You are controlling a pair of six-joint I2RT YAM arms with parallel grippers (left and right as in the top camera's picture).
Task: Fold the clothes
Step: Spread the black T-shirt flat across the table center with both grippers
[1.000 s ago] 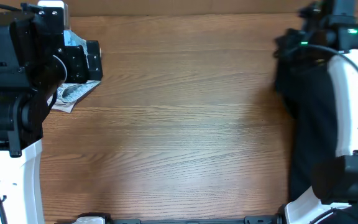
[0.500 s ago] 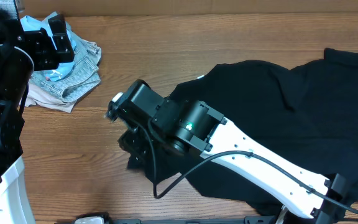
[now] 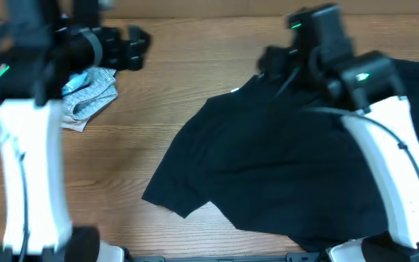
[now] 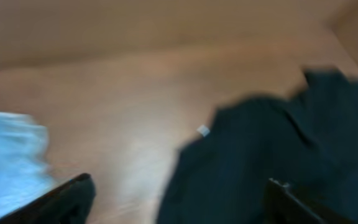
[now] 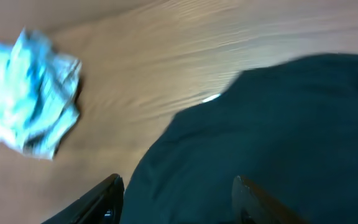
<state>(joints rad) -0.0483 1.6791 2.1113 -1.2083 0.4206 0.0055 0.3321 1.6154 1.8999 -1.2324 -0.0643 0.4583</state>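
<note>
Brown wooden table (image 3: 217, 58) under both arms. Black shirt (image 3: 282, 167) spread but rumpled on right half, one sleeve corner toward front middle. Probably light, limp, not slippery; likely to sag when lifted, so better pinched at a hem edge or sleeve corner than in the middle. Small white label (image 3: 235, 90) at far edge, too blurred to read; no brand seen. Empty left gripper (image 4: 179, 205) with jaws wide apart, near pale cloth heap (image 3: 86, 98). Empty right gripper (image 5: 176, 199) with jaws apart too, over shirt.

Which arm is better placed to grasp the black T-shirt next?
Right: the right hand hangs over the T-shirt at its far edge; the left hand is apart, beside the pale cloth pile.
</note>
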